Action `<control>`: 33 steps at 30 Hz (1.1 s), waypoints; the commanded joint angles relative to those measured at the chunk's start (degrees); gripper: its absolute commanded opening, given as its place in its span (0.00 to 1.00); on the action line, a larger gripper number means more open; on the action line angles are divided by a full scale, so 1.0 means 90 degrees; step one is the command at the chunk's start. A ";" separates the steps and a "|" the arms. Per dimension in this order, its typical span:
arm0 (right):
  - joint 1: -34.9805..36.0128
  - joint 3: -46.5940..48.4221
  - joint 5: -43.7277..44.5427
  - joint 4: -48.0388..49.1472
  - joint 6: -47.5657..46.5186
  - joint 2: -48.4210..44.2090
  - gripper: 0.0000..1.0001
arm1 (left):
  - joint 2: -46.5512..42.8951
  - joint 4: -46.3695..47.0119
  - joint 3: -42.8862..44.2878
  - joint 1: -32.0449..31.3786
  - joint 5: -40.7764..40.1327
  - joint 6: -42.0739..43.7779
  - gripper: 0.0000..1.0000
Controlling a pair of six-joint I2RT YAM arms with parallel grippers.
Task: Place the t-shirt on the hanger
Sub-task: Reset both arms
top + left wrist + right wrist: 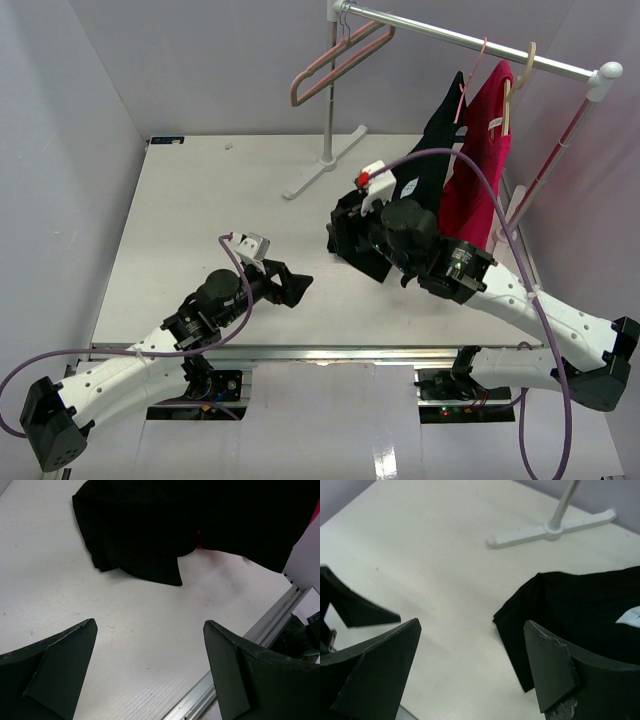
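Broadly, white counter (200,260) beneath everything, walled in pale grey. At its far side, white rack (328,110), rail (470,40) slanting off to the right, foot (552,530) flat on the counter.

Next in bulk, right arm (540,310) reaching in from the near right corner toward the hanging clothes. Left arm (130,375) lower and shorter in reach, stretched from the near left over the counter's middle.

Hung from the rail toward its right end, black t-shirt (438,140), draped down close to the counter; contact with the counter not clear. Touching it on the right, red shirt (482,170).

Near the rail's left end, two thicker pink hangers (335,62), bare, well apart from both shirts. Above the red shirt, pale wooden hanger (515,80). Through the t-shirt's collar, thin salmon hanger (470,80), only hook and a short run of wire showing.

Just left of the t-shirt's lower part, right gripper (338,232) spread wide, grasping nothing. From the right wrist, bare counter between the fingers, dark hem and a folded corner beyond the right one; touching or not, impossible to say.

Nearer and further left, left gripper (298,288) likewise released, wide and empty, aimed toward the t-shirt, well short of it. From the left wrist, black cloth across the top, a sliver of red behind.

Smallest, white mark (631,616) on the t-shirt, at the right wrist view's edge.
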 commanded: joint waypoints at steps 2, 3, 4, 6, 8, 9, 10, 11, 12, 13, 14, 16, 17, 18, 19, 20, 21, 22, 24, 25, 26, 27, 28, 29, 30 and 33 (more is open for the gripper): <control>0.0304 -0.1748 -0.0077 0.1296 0.0507 -0.1419 0.90 | -0.0453 0.0108 -0.0164 -0.0018 -0.0399 0.0028 0.98; 0.0389 -0.1977 -0.0115 0.1404 0.0556 -0.1693 0.90 | -0.0478 0.0117 -0.0172 -0.0018 -0.0345 0.0044 0.98; 0.0437 -0.2208 -0.0118 0.1508 0.0569 -0.1892 0.90 | -0.0480 0.0159 -0.0179 -0.0022 -0.0286 0.0068 0.98; 0.0488 -0.2631 -0.0095 0.1661 0.0526 -0.2220 0.90 | -0.0455 0.0255 -0.0192 -0.0024 -0.0137 0.0109 0.98; 0.0511 -0.2993 -0.0069 0.1776 0.0412 -0.2522 0.90 | -0.0417 0.0338 -0.0201 -0.0021 0.0054 0.0141 0.98; 0.0511 -0.3161 -0.0053 0.1862 0.0326 -0.2660 0.90 | -0.0402 0.0378 -0.0196 -0.0026 0.0161 0.0167 0.98; 0.0516 -0.3262 0.0001 0.1882 0.0282 -0.2736 0.90 | -0.0397 0.0397 -0.0194 -0.0027 0.0221 0.0185 0.98; 0.0518 -0.3315 0.0060 0.1862 0.0272 -0.2768 0.90 | -0.0402 0.0419 -0.0200 -0.0028 0.0274 0.0198 0.98; 0.0512 -0.3342 0.0077 0.1830 0.0292 -0.2779 0.90 | -0.0422 0.0467 -0.0217 -0.0028 0.0350 0.0206 0.98; 0.0516 -0.3375 0.0003 0.1808 0.0329 -0.2797 0.90 | -0.0459 0.0508 -0.0239 -0.0028 0.0395 0.0218 0.98; 0.0519 -0.3409 -0.0071 0.1786 0.0366 -0.2816 0.90 | -0.0496 0.0549 -0.0262 -0.0028 0.0440 0.0229 0.98; 0.0514 -0.3616 -0.0253 0.1878 0.0354 -0.2891 0.90 | -0.0609 0.0686 -0.0339 -0.0035 0.0593 0.0249 0.98; 0.0511 -0.3745 -0.0353 0.1991 0.0352 -0.2960 0.90 | -0.0642 0.0737 -0.0364 -0.0035 0.0688 0.0260 0.98; 0.0511 -0.3879 -0.0456 0.2146 0.0365 -0.3053 0.90 | -0.0647 0.0764 -0.0373 -0.0031 0.0791 0.0274 0.98; 0.0514 -0.3992 -0.0566 0.2302 0.0374 -0.3155 0.90 | -0.0648 0.0785 -0.0374 -0.0028 0.0870 0.0285 0.98; 0.0520 -0.4067 -0.0683 0.2452 0.0373 -0.3272 0.90 | -0.0641 0.0796 -0.0360 -0.0028 0.0907 0.0292 0.98; 0.0514 -0.4172 -0.0705 0.2516 0.0367 -0.3385 0.90 | -0.0641 0.0838 -0.0360 -0.0028 0.0991 0.0293 0.98; 0.0511 -0.4245 -0.0695 0.2567 0.0357 -0.3459 0.90 | -0.0652 0.0884 -0.0374 -0.0030 0.1057 0.0290 0.98; 0.0511 -0.4362 -0.0648 0.2656 0.0337 -0.3576 0.90 | -0.0686 0.0980 -0.0415 -0.0037 0.1174 0.0283 0.98; 0.0514 -0.4377 -0.0620 0.2635 0.0335 -0.3607 0.90 | -0.0711 0.1006 -0.0434 -0.0034 0.1186 0.0283 0.98; 0.0518 -0.4385 -0.0591 0.2603 0.0335 -0.3633 0.90 | -0.0736 0.1028 -0.0452 -0.0031 0.1190 0.0283 0.98; 0.0520 -0.4394 -0.0564 0.2578 0.0336 -0.3656 0.90 | -0.0758 0.1046 -0.0469 -0.0029 0.1191 0.0284 0.98; 0.0513 -0.4414 -0.0550 0.2584 0.0343 -0.3670 0.90 | -0.0765 0.1047 -0.0483 -0.0035 0.1178 0.0291 0.98; 0.0516 -0.4420 -0.0541 0.2581 0.0345 -0.3669 0.90 | -0.0758 0.1051 -0.0478 -0.0033 0.1179 0.0293 0.98; 0.0518 -0.4418 -0.0536 0.2573 0.0345 -0.3665 0.90 | -0.0745 0.1056 -0.0468 -0.0028 0.1186 0.0293 0.98; 0.0521 -0.4418 -0.0520 0.2583 0.0345 -0.3674 0.90 | -0.0702 0.1066 -0.0468 -0.0028 0.1231 0.0293 0.98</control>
